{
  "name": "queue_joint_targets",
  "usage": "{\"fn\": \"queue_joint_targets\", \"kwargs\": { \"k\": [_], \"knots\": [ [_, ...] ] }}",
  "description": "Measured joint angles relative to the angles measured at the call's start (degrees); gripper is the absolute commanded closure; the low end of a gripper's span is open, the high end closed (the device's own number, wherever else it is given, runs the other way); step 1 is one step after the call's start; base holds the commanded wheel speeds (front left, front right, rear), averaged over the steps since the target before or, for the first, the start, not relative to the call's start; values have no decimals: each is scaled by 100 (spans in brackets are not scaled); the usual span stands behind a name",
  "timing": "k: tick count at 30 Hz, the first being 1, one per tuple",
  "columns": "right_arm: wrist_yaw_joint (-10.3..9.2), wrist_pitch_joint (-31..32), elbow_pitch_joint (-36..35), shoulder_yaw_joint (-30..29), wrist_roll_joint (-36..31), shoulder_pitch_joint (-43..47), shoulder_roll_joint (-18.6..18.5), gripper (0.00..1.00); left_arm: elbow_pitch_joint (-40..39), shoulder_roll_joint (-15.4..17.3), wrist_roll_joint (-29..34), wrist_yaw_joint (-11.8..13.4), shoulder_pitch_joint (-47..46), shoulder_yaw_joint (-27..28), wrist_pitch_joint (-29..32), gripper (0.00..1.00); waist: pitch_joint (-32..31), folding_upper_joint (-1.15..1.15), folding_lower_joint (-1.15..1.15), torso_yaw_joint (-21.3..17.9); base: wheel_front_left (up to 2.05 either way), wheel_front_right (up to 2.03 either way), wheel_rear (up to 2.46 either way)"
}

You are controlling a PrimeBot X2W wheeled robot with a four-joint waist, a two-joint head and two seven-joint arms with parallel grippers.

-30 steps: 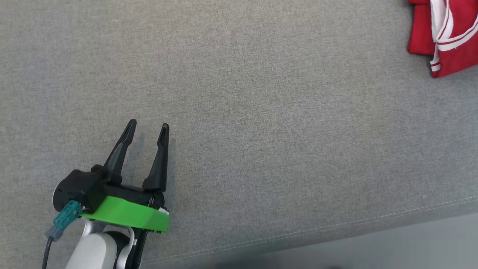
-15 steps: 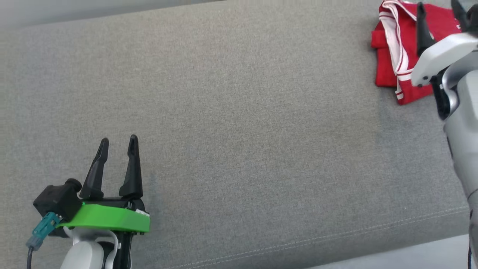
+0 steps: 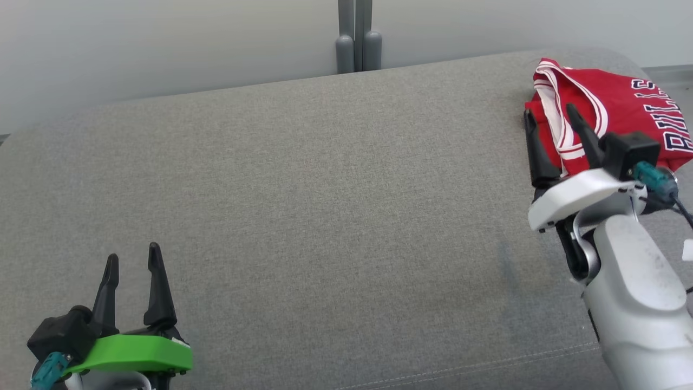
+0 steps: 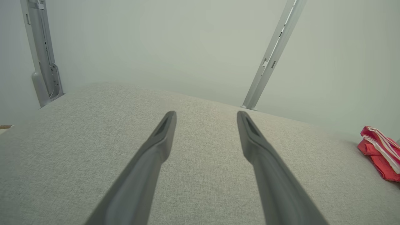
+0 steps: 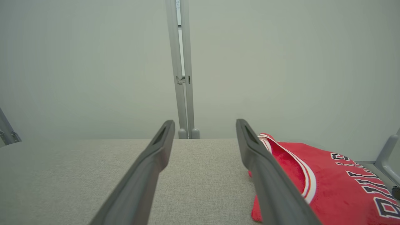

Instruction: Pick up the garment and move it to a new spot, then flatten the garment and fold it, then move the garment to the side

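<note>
A folded red jersey (image 3: pixel 622 108) with white trim and dark lettering lies at the far right of the grey cushioned surface (image 3: pixel 325 189). It appears again as the jersey (image 5: pixel 328 187) in the right wrist view and as a small red heap (image 4: pixel 379 153) at the left wrist view's right edge. My right gripper (image 3: pixel 552 116) is open, hovering just at the jersey's near left edge, with nothing between its fingers. My left gripper (image 3: pixel 132 260) is open too, low at the near left, far from the jersey.
A pale wall rises behind the surface, with a grey upright post (image 3: pixel 357 38) at its far edge. More grey posts (image 4: pixel 272 56) show in the left wrist view. The surface's stitched front edge (image 3: pixel 460 365) runs along the bottom.
The head camera has tilted up, so the wall and far edge came into view. My right arm came in at the right and now sits beside the jersey's left edge.
</note>
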Motion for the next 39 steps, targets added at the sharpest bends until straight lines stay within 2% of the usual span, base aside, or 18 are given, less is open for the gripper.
{"fn": "queue_joint_targets", "kwargs": {
  "k": [8,14,17,24,39],
  "knots": [
    [0,185,-1256,-431,-597,1355,680,0,-71,-1,-30,104,309,71,-26,0,-157,0,0,199,0,0,0],
    [0,357,-2013,-391,-759,2043,825,0,-118,-9,-30,121,422,-20,-22,0,-134,0,0,300,0,0,0],
    [0,389,-2257,-330,-550,2304,826,0,-108,-36,4,120,478,-83,-23,0,-120,0,0,328,0,0,0],
    [-1,438,-2497,-327,-417,2543,828,0,-70,-42,63,120,487,-152,-40,0,-112,0,0,328,0,0,0],
    [-1,565,-2490,-268,-372,2679,829,0,-33,-31,196,45,487,-249,-90,0,-218,0,0,338,0,0,0]
  ]
}}
